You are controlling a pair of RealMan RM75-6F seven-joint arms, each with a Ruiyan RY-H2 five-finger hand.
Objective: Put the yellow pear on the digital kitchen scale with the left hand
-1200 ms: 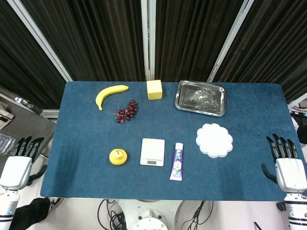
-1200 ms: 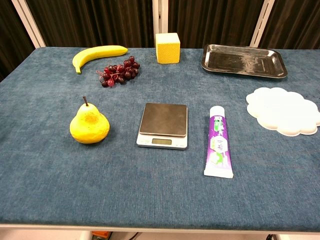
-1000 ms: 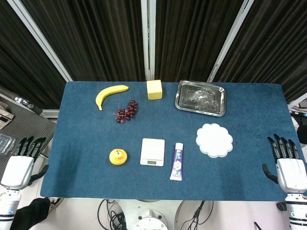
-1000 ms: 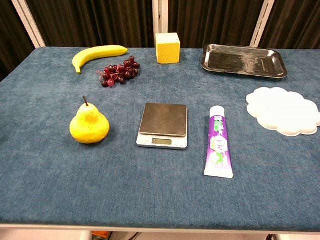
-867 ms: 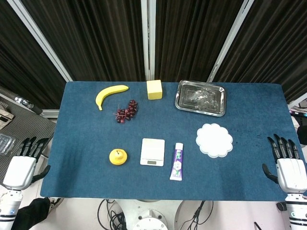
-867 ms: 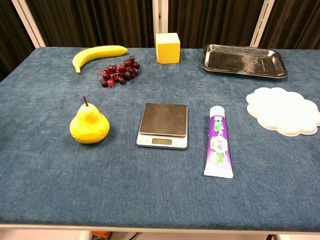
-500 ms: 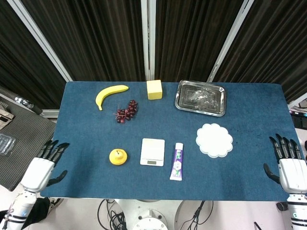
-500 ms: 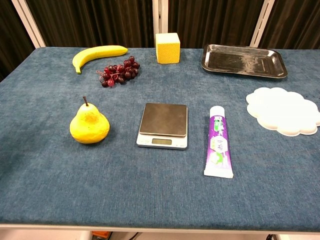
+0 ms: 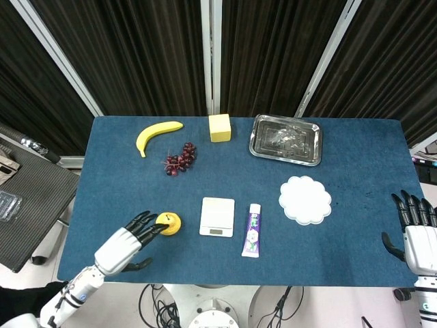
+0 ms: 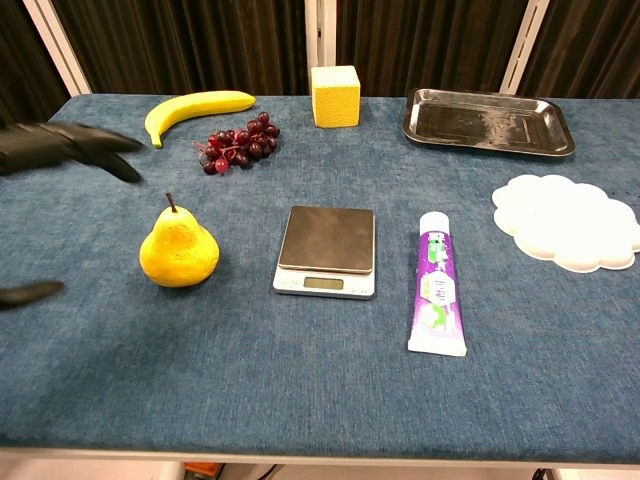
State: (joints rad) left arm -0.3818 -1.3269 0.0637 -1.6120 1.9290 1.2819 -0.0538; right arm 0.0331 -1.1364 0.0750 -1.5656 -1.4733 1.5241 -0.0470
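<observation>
Reach step: left robot hand [image 9: 130, 242], fingers spread and holding nothing, sits just beside the upright yellow pear [image 10: 179, 250] near the desk's front-left edge, small square digital kitchen scale [image 10: 326, 251] alongside; next, close round pear, lift.

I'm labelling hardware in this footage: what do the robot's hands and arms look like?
Both the left hand and the right hand have slim black fingers on a silver-white palm shell. The left forearm is white with a black ring at the wrist.
</observation>
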